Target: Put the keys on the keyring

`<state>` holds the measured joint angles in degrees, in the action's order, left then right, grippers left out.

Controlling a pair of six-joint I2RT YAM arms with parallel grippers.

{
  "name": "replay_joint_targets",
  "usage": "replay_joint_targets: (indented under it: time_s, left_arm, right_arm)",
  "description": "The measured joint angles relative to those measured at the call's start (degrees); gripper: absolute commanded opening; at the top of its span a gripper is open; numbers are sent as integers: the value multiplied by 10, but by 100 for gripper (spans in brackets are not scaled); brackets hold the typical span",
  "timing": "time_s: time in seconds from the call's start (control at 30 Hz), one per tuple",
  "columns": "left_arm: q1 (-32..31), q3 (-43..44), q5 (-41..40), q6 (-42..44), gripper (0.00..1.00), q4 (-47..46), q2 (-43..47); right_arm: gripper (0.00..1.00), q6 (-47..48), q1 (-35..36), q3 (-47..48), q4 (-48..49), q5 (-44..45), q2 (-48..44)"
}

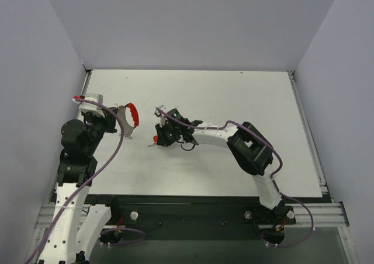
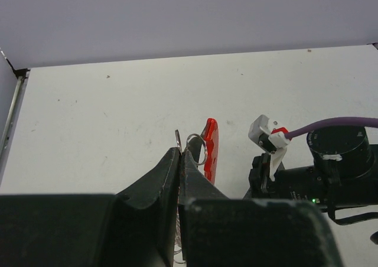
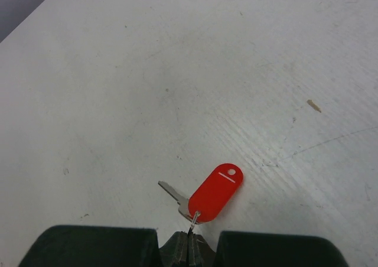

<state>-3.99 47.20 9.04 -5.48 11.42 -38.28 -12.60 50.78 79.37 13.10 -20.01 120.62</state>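
Top external, one key (image 1: 154, 139), one keyring (image 1: 133, 114)

A white bench (image 1: 234, 170) fills most of the scene, matte and lightly worn. Close up, its surface shows fine scuffs, a thin curved scratch (image 3: 331, 140) and a small tan fleck (image 3: 314, 106) lying well apart from the scratch's near end. A few dark specks (image 2: 108, 76) dot the far part. Plain pale grey walls enclose it: a back wall (image 1: 193, 24), a left wall (image 1: 35, 71) and a right wall (image 1: 345, 71). A metal rail (image 1: 307, 135) runs along the bench's right edge. At the near edge lies a dark strip (image 1: 193, 202), with a silvery slotted bar (image 1: 318, 214) just below it.
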Motion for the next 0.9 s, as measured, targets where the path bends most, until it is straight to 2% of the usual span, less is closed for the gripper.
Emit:
replay_joint_targets:
  time_s: [0.27, 0.43, 0.6, 0.9]
  left_arm:
    - [0, 0, 16, 3, 0, 0, 1]
    - [0, -2, 55, 10, 0, -10, 1]
    - [0, -8, 132, 18, 0, -38, 2]
    - [0, -17, 306, 17, 0, -112, -6]
  right_arm:
    - [0, 6, -9, -31, 26, -24, -60]
    - [0, 11, -22, -95, 32, -53, -107]
    - [0, 38, -56, -149, 11, -86, -190]
    - [0, 106, -104, -154, -43, -188, -354]
